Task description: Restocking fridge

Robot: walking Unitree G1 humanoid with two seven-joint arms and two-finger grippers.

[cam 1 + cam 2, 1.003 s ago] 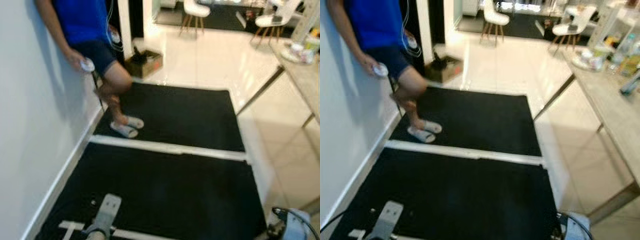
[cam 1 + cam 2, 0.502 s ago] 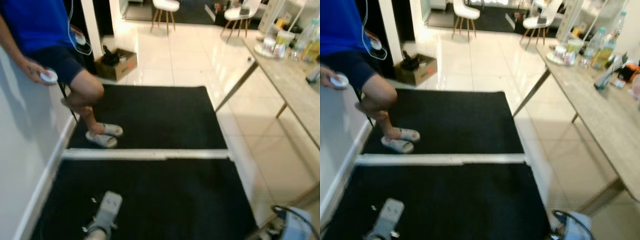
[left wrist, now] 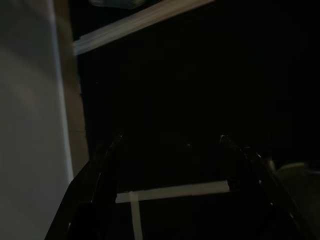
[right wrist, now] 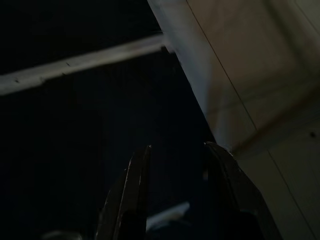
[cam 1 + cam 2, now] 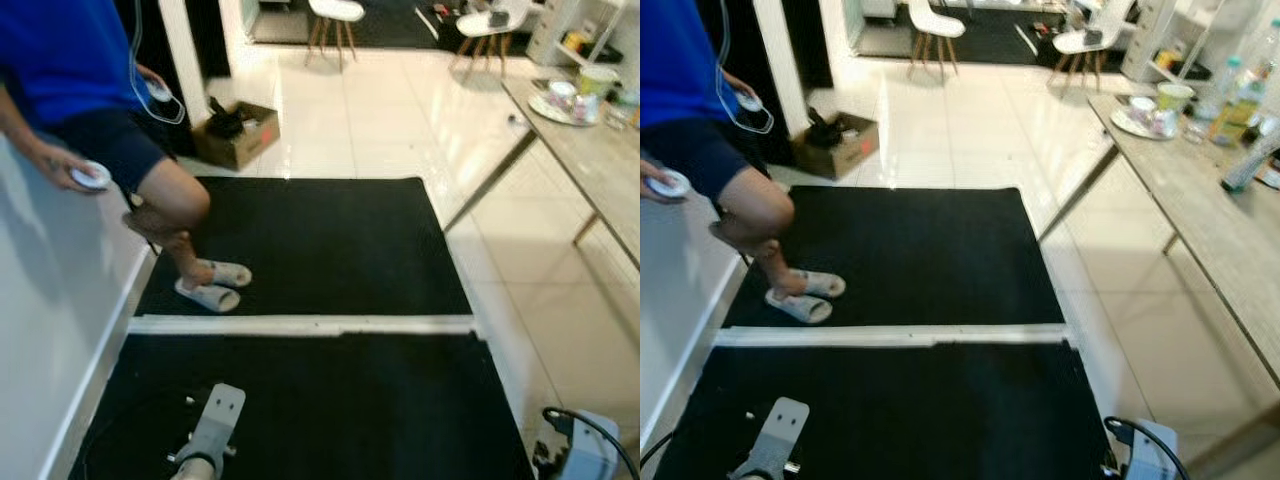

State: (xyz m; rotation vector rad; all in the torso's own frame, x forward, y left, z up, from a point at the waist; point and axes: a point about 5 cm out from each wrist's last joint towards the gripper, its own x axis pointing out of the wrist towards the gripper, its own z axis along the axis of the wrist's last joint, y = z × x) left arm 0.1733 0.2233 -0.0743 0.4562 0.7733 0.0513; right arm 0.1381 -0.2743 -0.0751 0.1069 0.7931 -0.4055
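I'm standing on black floor mats (image 5: 320, 400), looking fwd and down. Both arms hang idle. My left gripper (image 3: 170, 142) points at the dark mat w/ fingers spread wide, holding nothing. My right gripper (image 4: 175, 155) hangs over the mat edge, fingers a little apart, also empty. I can't spot the fridge here, so I can't tell where it is.

Step in hand, as I judge it: walking to find the fridge or the stock. Best to turn slowly, keep arms tucked, scan the table first.

Around me: a person (image 5: 110, 130) leans on the wall at my left, one sandalled foot on the far mat. A cardboard box (image 5: 238, 128) sits beyond. A long table (image 5: 1200, 210) w/ bottles (image 5: 1240, 90) and a plate runs along my right; its angled leg reaches near the mat. White chairs (image 5: 936, 22) stand further back. A white tape strip (image 5: 300, 325) crosses between mats.
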